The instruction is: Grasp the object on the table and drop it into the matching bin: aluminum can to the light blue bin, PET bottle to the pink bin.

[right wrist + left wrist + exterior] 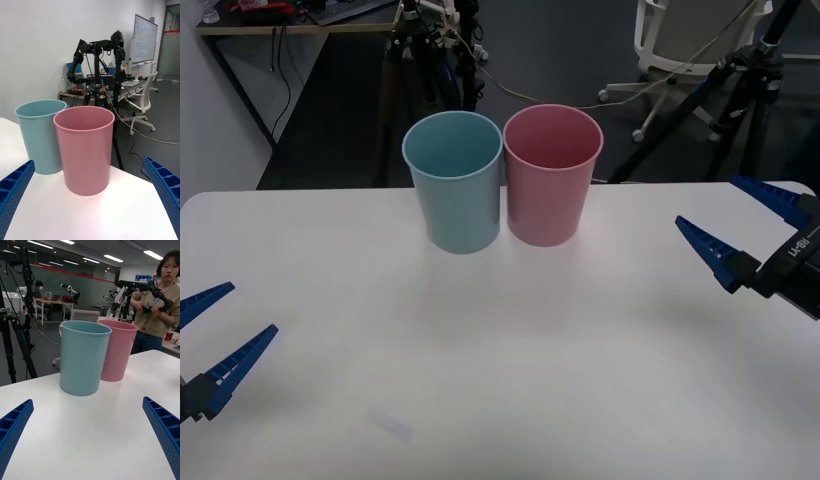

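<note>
White table [600,380], light blue bin [454,185] and pink bin [551,180] upright, touching

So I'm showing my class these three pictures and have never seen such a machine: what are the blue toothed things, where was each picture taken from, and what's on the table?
They are a two-armed robot's ribbed fingers. The front view looks down from above the arms: the left hand and right hand hover open at either side, holding nothing. The other two pictures come from cameras on each wrist, with that arm's own fingers at the bottom corners. On the white table a light blue bin and a pink bin stand upright, side by side at its far edge.
</note>
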Controlling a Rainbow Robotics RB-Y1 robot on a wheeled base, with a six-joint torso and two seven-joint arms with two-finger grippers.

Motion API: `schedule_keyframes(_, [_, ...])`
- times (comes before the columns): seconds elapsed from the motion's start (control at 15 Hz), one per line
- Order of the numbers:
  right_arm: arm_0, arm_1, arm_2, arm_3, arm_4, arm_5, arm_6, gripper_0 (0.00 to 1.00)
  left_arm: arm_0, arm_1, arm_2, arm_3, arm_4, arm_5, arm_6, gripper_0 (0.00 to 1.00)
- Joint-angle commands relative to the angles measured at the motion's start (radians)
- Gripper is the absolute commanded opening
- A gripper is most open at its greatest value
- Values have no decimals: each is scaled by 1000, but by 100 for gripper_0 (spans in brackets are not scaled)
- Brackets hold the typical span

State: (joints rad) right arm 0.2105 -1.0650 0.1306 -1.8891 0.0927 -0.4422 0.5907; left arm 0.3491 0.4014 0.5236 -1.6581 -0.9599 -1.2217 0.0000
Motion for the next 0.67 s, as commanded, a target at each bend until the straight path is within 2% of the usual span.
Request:
schedule_keyframes(0.07, [44,23,-12,45,42,-87,-9,100,0,0,0,0,0,0,0,100])
schedule_keyframes(0.2, [87,57,-37,48,97,-112,-39,100,0,0,0,0,0,0,0,100])
schedule_keyframes(0.33, [107,103,-58,50,173,-138,-121,100,0,0,0,0,0,0,0,100])
schedule_keyframes(0.53, [112,191,-74,74,292,-182,-203,100,0,0,0,0,0,0,0,100])
schedule_keyframes(0.67, [113,214,-74,76,334,-191,-215,100,0,0,0,0,0,0,0,100])
